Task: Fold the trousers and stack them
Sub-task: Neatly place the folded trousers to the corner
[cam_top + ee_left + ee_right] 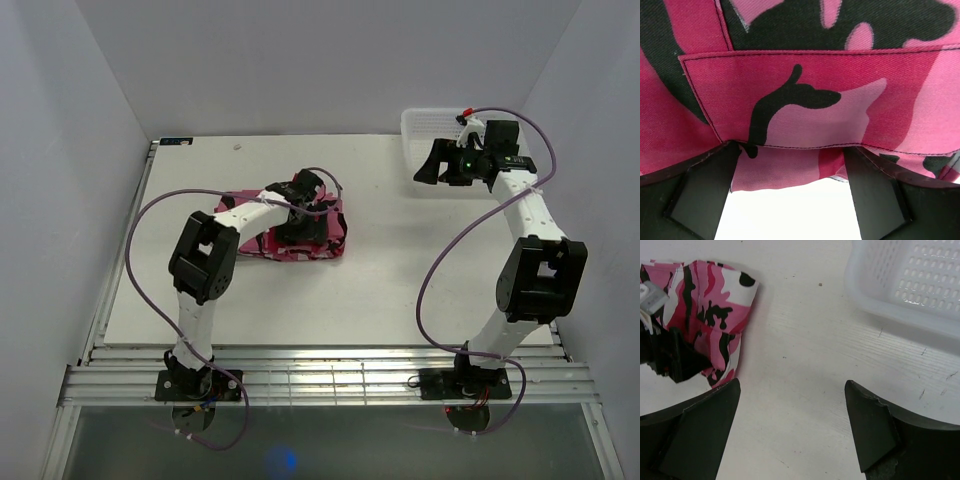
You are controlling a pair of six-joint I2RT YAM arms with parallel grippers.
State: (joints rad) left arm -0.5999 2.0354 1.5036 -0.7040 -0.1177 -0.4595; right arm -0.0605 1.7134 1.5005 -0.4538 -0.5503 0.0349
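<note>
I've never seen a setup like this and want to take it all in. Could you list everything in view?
trousers: one pair, pink, red, white and black camouflage, folded near the middle of the table
basket: one, white plastic mesh, far right corner of the table
table: one, white, pale walls on three sides
rails: several, silver, along the table's near edge
cables: two, purple, one looping beside each arm
left arm: one, white and black, reaching to the trousers
right arm: one, white and black, reaching toward the basket
left end effector: one, black, open, low over the trousers
right end effector: one, black, open and empty, above bare table beside the basket
</note>
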